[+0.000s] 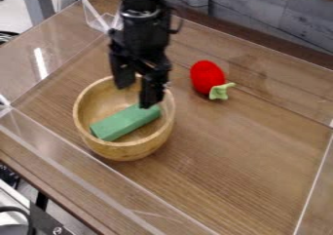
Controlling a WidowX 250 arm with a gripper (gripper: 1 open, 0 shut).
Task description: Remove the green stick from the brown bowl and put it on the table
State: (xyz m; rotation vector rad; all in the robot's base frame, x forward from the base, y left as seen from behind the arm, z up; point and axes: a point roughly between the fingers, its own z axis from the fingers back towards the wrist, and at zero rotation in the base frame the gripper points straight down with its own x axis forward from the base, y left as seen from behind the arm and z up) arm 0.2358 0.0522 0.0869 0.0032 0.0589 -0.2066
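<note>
The bowl (124, 117) sits on the table (247, 171) toward its left side, with the stick (123, 123) lying inside it. The gripper (138, 87) hangs over the bowl's far rim, just above the stick's far end. The strawberry toy (209, 79) lies on the table to the right of the bowl and farther back, apart from it.
</note>
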